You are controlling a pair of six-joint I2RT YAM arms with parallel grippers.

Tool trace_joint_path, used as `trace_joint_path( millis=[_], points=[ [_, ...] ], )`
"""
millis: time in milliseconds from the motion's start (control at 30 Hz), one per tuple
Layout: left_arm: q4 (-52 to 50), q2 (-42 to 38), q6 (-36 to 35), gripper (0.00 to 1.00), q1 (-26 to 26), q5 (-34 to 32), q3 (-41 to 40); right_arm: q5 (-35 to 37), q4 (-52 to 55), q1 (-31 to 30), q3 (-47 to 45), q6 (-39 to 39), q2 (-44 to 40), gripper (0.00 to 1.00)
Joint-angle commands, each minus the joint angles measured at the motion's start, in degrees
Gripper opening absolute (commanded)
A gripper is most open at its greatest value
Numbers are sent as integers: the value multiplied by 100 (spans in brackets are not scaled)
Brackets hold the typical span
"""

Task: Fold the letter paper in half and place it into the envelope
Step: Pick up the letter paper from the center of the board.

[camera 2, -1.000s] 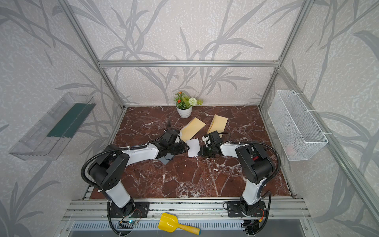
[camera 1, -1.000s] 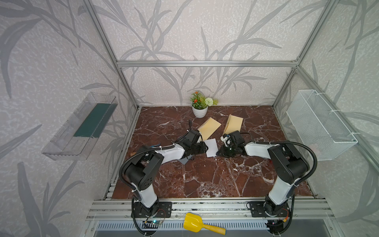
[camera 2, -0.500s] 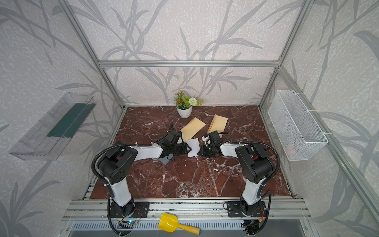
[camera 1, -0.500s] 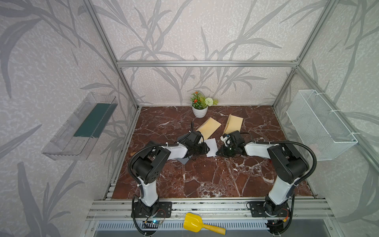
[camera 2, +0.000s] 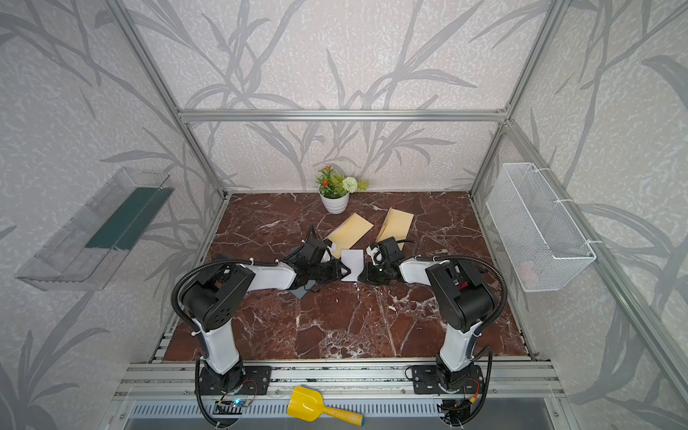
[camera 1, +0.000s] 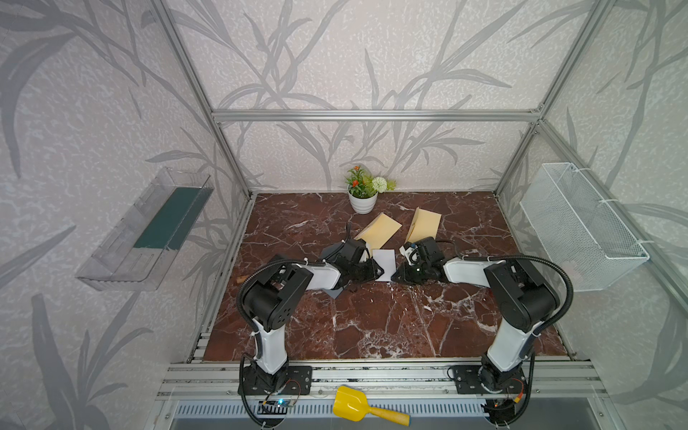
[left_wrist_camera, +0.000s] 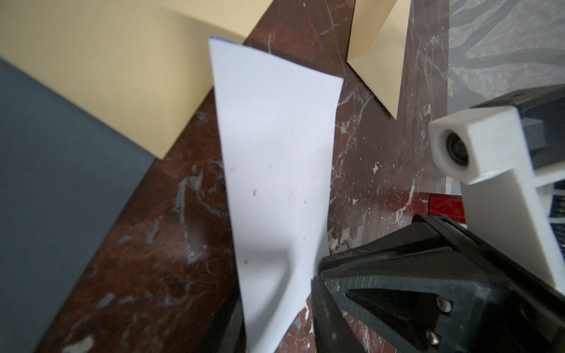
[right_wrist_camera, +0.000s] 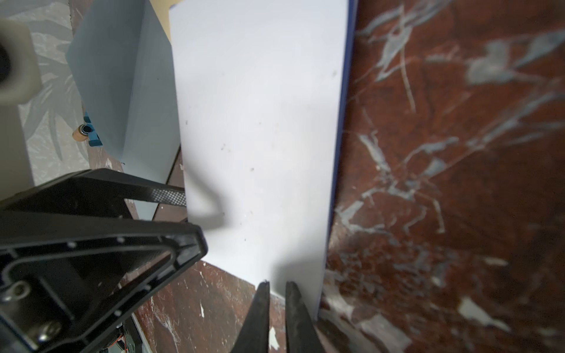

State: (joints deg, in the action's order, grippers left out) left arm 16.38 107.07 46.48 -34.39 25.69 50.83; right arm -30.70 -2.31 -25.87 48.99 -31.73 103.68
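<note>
On the tabletop (camera 1: 372, 320): letter paper (camera 1: 385, 262), white, just beside a yellow envelope (camera 1: 379, 229).
Left tool (left_wrist_camera: 275, 308): jaws apart, straddling one paper edge.
Right tool (right_wrist_camera: 276, 285): pinched on the opposite edge.

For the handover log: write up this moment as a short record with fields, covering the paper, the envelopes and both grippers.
letter paper: white, between the two grippers
left gripper: at the paper's edge; grip unclear
right gripper: shut on the paper's edge nearest it
left envelope: tan, flat, behind the paper
right envelope: tan, flat, beside the first
grey sheet: under the left arm
task stage: paper not yet in an envelope
</note>
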Motion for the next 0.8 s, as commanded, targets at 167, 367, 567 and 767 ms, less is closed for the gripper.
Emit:
trace_joint_path(
  millis=[167, 367, 567, 767],
  points=[
    [342, -190, 4, 0, 34, 297, -96, 222, 308, 19, -184, 0, 55, 15],
    [472, -573, -393, 0, 47, 380, -324, 102, 581, 386, -223, 202, -691, 23],
    [1325, -847, -552, 0, 38, 1094, -665, -446, 637, 792, -271, 353, -1272, 39],
    [2095, -1036, -478, 0, 43, 1635, -858, -967, 203, 873, -454, 228, -1488, 52]
  ],
)
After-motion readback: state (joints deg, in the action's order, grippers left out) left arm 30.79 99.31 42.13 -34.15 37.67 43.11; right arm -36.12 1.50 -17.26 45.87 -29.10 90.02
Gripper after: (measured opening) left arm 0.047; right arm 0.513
